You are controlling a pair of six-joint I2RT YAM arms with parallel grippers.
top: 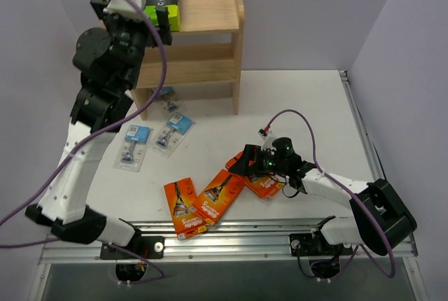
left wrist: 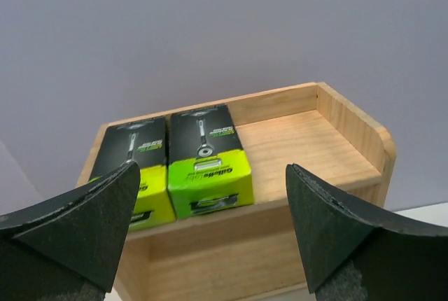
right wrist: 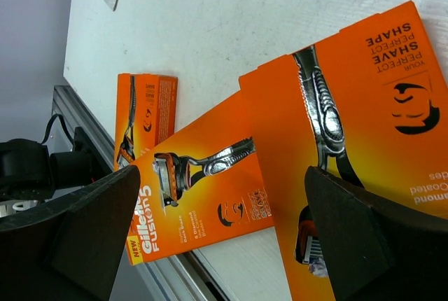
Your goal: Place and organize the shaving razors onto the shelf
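Note:
The wooden shelf (top: 203,70) stands at the back of the table. Two black-and-lime razor boxes (left wrist: 208,157) (left wrist: 136,164) lie side by side on the left of its top tier (left wrist: 308,140); the top view shows one black-and-lime box (top: 164,1). My left gripper (top: 159,21) (left wrist: 212,171) hovers open just in front of them, holding nothing. Three orange razor boxes (top: 183,207) (top: 221,194) (top: 266,184) lie overlapping near the front edge. My right gripper (top: 239,166) (right wrist: 220,175) hangs open low above them, over two orange boxes (right wrist: 203,189) (right wrist: 364,105). Three blister packs (top: 133,145) (top: 173,131) (top: 168,99) lie below the shelf.
The lower shelf tier shows nothing on it. The table's metal front rail (top: 231,234) runs right beside the orange boxes, and a third orange box (right wrist: 143,108) lies close to it. Grey walls close in behind and at both sides.

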